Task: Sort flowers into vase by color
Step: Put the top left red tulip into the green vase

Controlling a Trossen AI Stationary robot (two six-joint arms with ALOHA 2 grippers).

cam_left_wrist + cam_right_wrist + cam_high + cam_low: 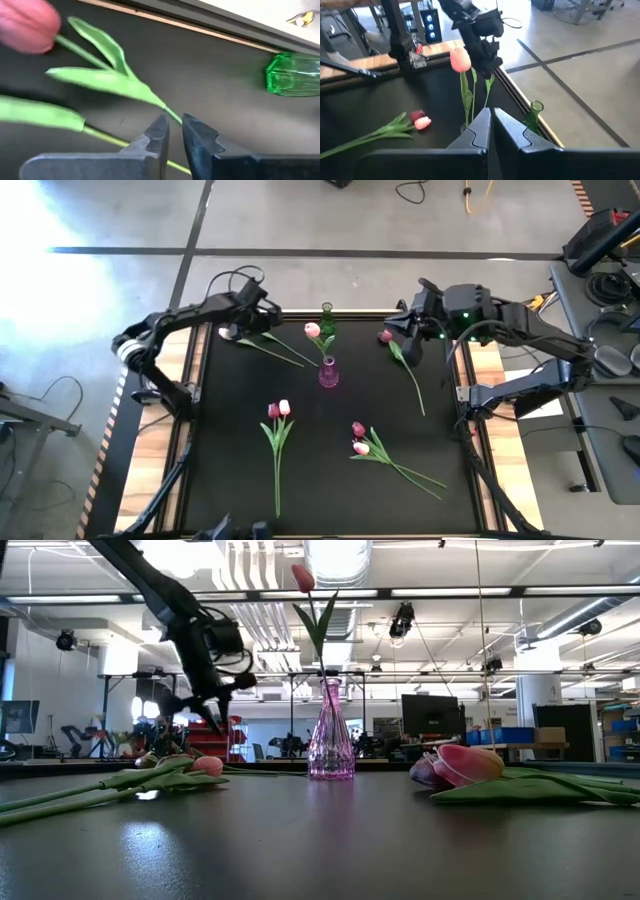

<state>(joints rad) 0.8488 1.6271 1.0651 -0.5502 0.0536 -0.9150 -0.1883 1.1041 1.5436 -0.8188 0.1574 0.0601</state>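
Two tulips (275, 350) lie at the far left of the black table, seen in the left wrist view as a pink head (27, 25) with green leaves (100, 80). My left gripper (175, 122) is over them, slightly open, holding nothing. A pink tulip (313, 330) stands by its stem in the pink vase (329, 372). The green vase (327, 320) stands behind it, with nothing in it. A maroon tulip (385, 336) lies at the far right. My right gripper (402, 338) hovers beside that head, shut (490, 114), touching nothing. My left gripper hovers over one thin green stem (169, 111), just below the leaves. The fingers come slanting from above and hover above the stem. The head and leaves stretch away from the fingers; they lie on the table.
A maroon and pink pair (279, 412) lies near the table's middle left, and another pair (360, 440) to the near right with stems toward the right edge. Wooden rails (195, 370) flank the black mat. Arm bases stand at both sides.
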